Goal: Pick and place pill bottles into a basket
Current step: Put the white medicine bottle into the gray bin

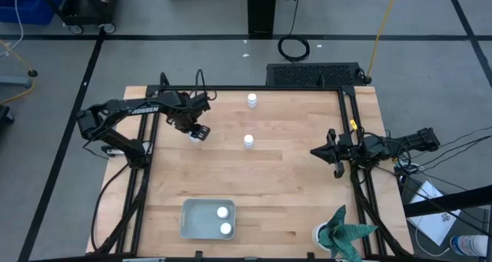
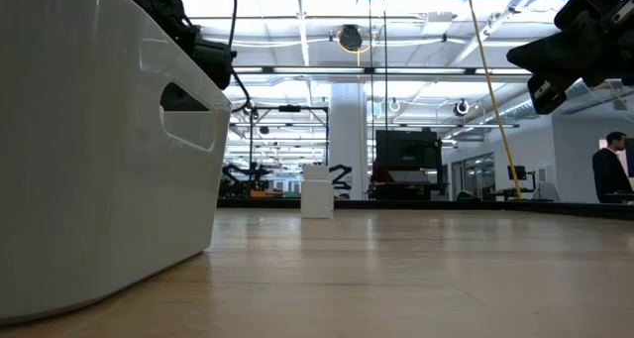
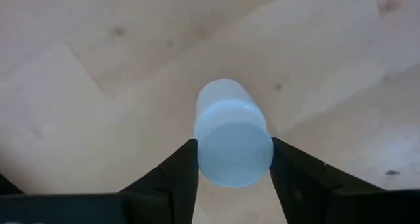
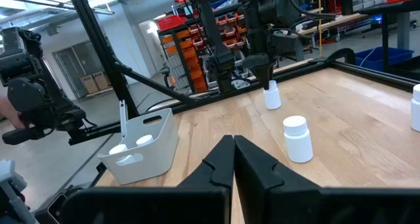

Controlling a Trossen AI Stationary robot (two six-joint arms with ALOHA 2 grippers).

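The wooden table (image 1: 284,193) carries the pale basket (image 1: 192,220) near its front edge, with two pill bottles (image 1: 224,213) lying inside it. The left gripper (image 1: 198,134) hangs over the table's left part, its fingers (image 3: 174,178) clamped on a third bottle (image 3: 231,135), while the right gripper (image 1: 321,150) waits at the right side with its fingers pressed together on nothing. Two more bottles stand upright on the bare wood, one mid-table (image 1: 248,141) and one near the far edge (image 1: 251,101).

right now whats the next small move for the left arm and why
Probably carry the bottle toward the basket. The left pincer is shut on a pill bottle, its fingers against both sides. The basket holds two bottles; two others stand on the table. The right pincer waits, shut, at the table's right edge.
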